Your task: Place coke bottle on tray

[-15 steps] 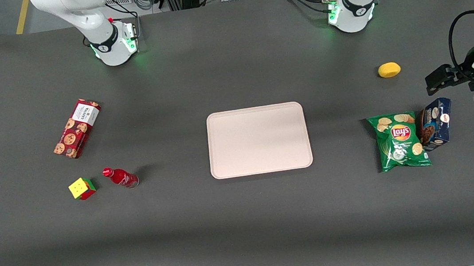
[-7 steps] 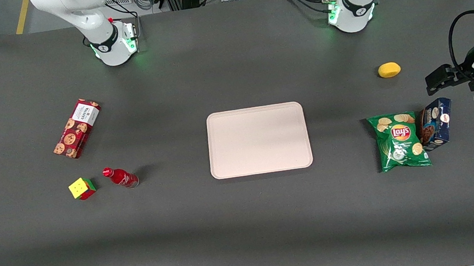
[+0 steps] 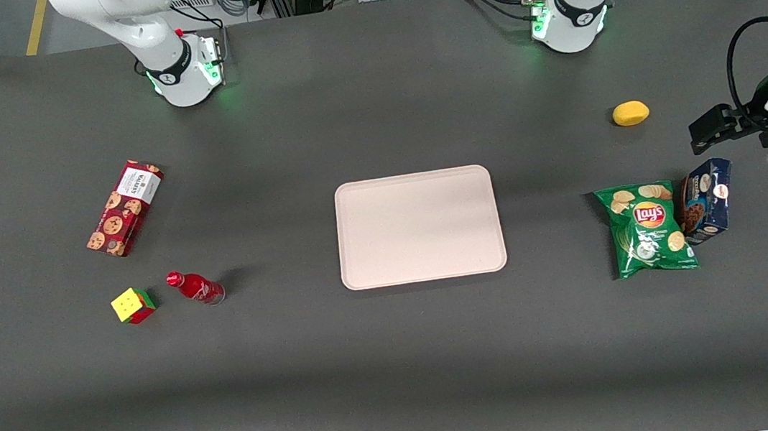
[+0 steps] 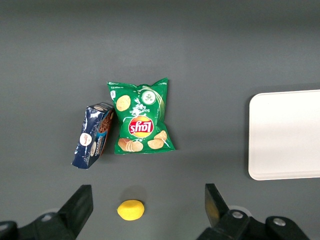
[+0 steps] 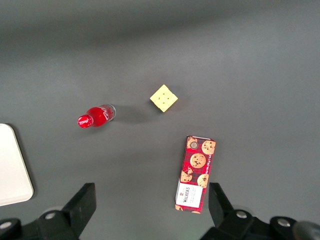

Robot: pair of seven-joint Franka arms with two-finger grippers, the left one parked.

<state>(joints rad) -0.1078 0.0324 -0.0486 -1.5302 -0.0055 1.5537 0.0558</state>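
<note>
1. Looking along the dark bench (image 3: 402, 372), we find the chips bag (image 3: 648, 229) and the blue box (image 3: 706, 200) nearest the front camera, touching side by side toward the parked arm's end.
2. We see the coke bottle (image 3: 195, 287) lying on the bench toward the working arm's end, just beside the colour cube (image 3: 132, 305) and well apart from the tray (image 3: 419, 226), which lies flat mid-bench with nothing on it.
3. We note the red cookie box (image 3: 124, 208) lying farther from the front camera than the cube and bottle.
4. Farther still, we spot a yellow lemon-like fruit (image 3: 630, 113) toward the parked arm's end.
5. We find the end effector (image 5: 152, 212) held high above the bench over the cookie box (image 5: 195, 173), fingers spread wide and gripping nothing; its wrist camera also takes in the coke bottle (image 5: 96, 115), the colour cube (image 5: 164, 98) and a corner of the tray (image 5: 12, 167).
</note>
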